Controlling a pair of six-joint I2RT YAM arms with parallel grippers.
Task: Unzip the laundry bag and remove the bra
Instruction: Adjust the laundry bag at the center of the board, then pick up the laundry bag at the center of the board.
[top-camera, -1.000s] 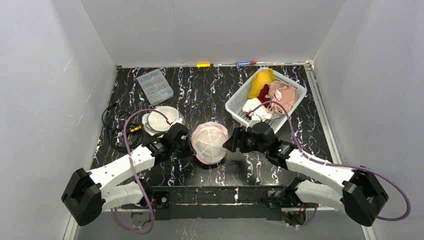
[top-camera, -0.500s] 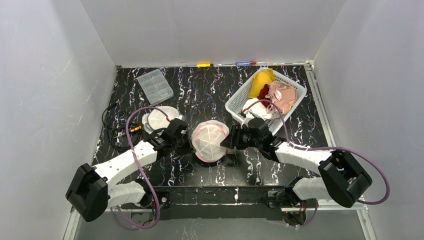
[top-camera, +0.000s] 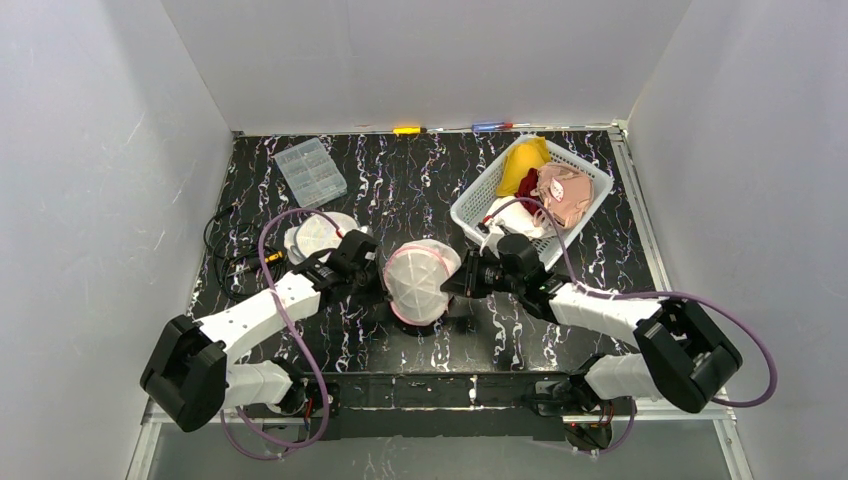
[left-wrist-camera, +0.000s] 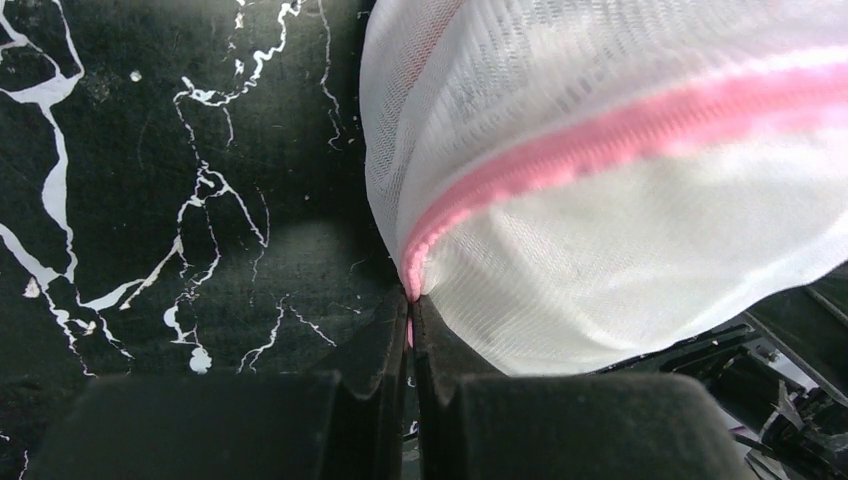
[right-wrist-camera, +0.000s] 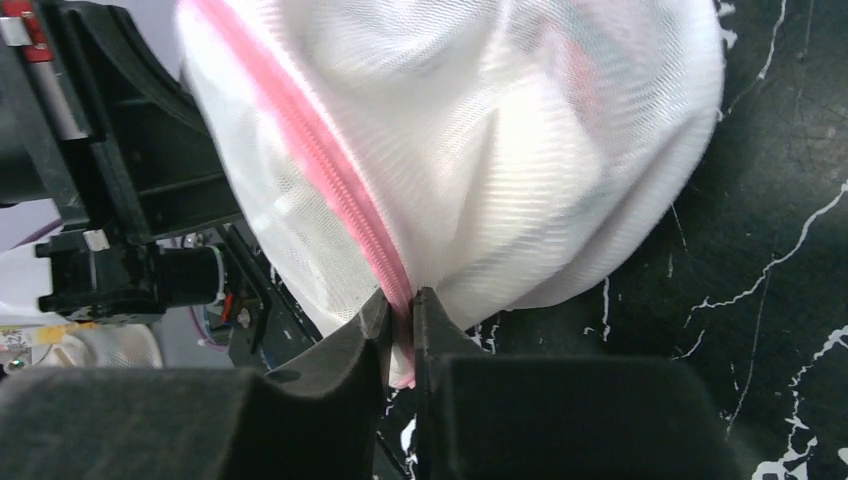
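Observation:
The laundry bag (top-camera: 420, 280) is a round white mesh pouch with a pink zipper band, held up on edge between the two arms at the table's middle. My left gripper (top-camera: 378, 281) is shut on the bag's left side. In the left wrist view the left gripper (left-wrist-camera: 411, 305) pinches the pink zipper (left-wrist-camera: 600, 135) where it ends. My right gripper (top-camera: 456, 285) is shut on the bag's right side. In the right wrist view the right gripper (right-wrist-camera: 402, 312) has the pink zipper (right-wrist-camera: 330, 190) clamped between its pads. The bra is hidden inside the mesh.
A white basket (top-camera: 470, 213) of clothes stands at the back right, close behind the right arm. A second white mesh pouch (top-camera: 320, 238) lies behind the left arm, with a black cable coil (top-camera: 225, 262) to its left. A clear compartment box (top-camera: 310, 172) sits at the back left.
My right gripper has closed from wide open onto the bag's pink zipper edge. The left arm has shifted slightly forward, still clamped, and the bag sits a little further back.

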